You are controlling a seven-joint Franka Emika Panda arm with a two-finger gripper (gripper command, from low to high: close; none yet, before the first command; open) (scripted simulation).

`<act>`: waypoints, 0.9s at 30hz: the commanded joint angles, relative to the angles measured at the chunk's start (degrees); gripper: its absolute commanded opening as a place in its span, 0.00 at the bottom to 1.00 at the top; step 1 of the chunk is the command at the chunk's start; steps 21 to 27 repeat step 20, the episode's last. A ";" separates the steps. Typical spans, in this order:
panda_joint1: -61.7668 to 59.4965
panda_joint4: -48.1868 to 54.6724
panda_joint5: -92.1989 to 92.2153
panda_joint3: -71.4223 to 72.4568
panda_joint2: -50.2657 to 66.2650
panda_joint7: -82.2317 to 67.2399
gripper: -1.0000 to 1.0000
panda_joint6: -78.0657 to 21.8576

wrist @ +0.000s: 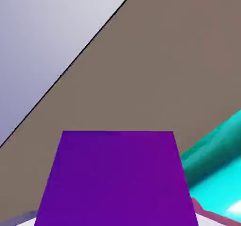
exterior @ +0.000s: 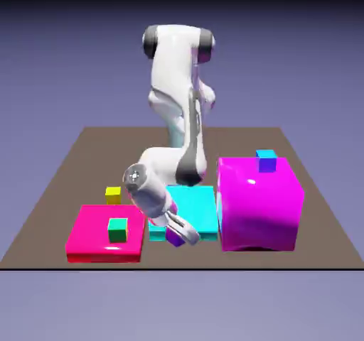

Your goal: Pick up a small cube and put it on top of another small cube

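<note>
Now — purple cube [wrist: 117,178] btwn fingertips [wrist: 29,221] (gripped).

A glossy pinkish-red slab [exterior: 89,233] lay flat on the brown worktop [exterior: 220,141], toward the exterior view's left, with a flat cyan slab [exterior: 197,208] just beside it. On the cyan slab's other side stood a bulky magenta block [exterior: 259,212] — taller than both slabs, its surface shiny and curved. Behind the worktop spread a plain blue-violet backdrop [exterior: 298,69] — darkening to black along the exterior view's top edge.
</note>
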 commanded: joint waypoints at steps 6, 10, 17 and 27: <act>-7.52 -11.14 -11.38 -12.46 -9.27 -13.98 0.00 -1.54; -12.49 -16.70 -15.27 -20.77 -13.81 -22.23 0.00 -3.80; -13.89 -21.87 -10.63 -18.23 -7.18 -25.66 0.00 6.81; -13.56 -20.66 -11.72 -18.83 -8.74 -24.86 1.00 4.32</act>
